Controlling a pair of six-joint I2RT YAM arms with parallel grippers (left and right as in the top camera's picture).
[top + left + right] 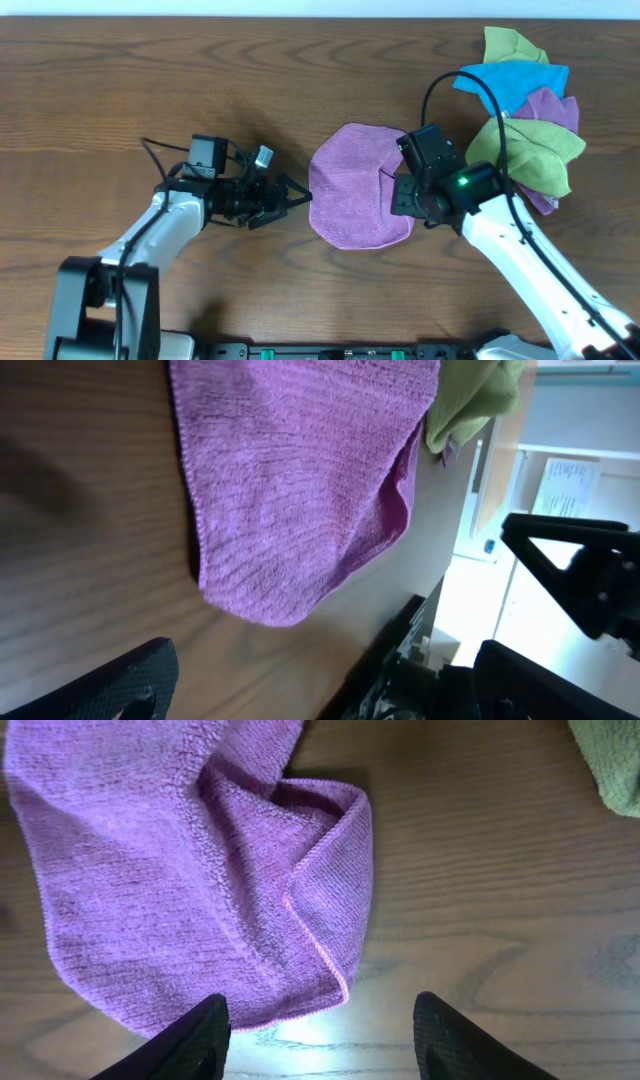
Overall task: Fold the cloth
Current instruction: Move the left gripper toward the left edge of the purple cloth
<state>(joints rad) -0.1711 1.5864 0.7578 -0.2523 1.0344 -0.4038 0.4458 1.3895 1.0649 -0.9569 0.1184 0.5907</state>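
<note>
Cloth [345, 200] partly beneath right arm [520, 238]

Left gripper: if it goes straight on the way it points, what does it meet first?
Probably the cloth: the left gripper points at its near edge, with nothing between them. Depth is unclear.

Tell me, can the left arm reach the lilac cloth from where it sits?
Probably yes: the left gripper, open, sits just off the cloth at its left edge, with only bare table between them.
</note>
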